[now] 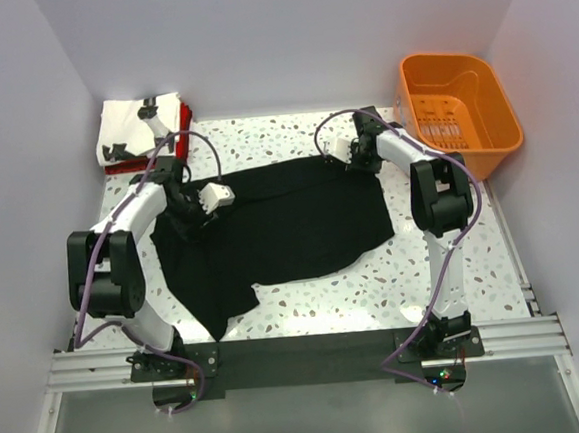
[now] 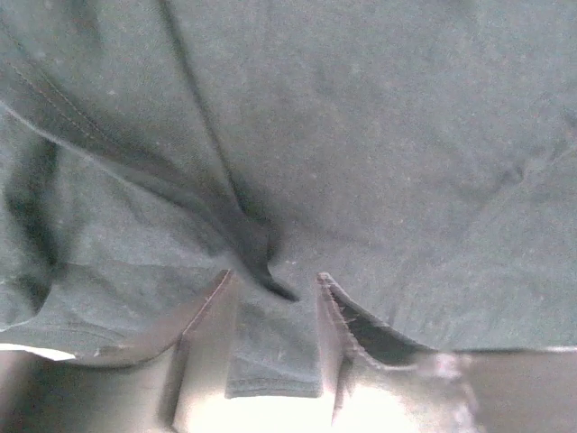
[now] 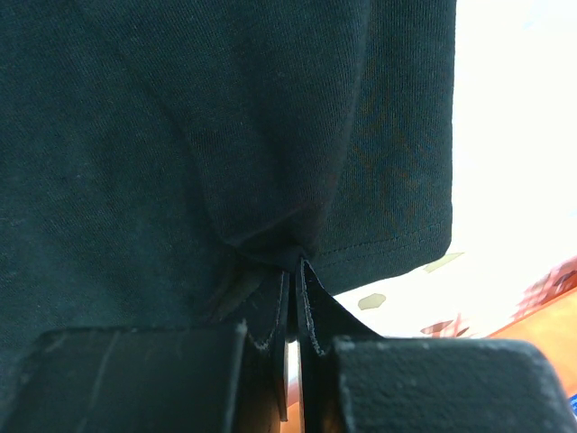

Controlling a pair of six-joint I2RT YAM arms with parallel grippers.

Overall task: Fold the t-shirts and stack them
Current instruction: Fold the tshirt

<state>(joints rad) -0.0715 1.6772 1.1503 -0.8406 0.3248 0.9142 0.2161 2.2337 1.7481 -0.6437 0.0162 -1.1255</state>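
The large black t-shirt (image 1: 290, 226) lies spread out and crumpled across the middle of the table. My left gripper (image 1: 207, 208) is low over its left part. In the left wrist view the gripper (image 2: 270, 280) is open, with a hemmed strip of the black cloth (image 2: 379, 135) lying between the jaws. My right gripper (image 1: 331, 157) is at the shirt's far edge. In the right wrist view it (image 3: 293, 263) is shut, pinching a bunch of black cloth (image 3: 180, 117) near the hem. The white t-shirt with black figures (image 1: 127, 129) lies on the red one (image 1: 185, 114) at the far left corner.
An orange plastic basket (image 1: 457, 113) stands at the far right corner. The speckled table (image 1: 445, 274) shows in front of and to the right of the black shirt. White walls close in the left, back and right sides.
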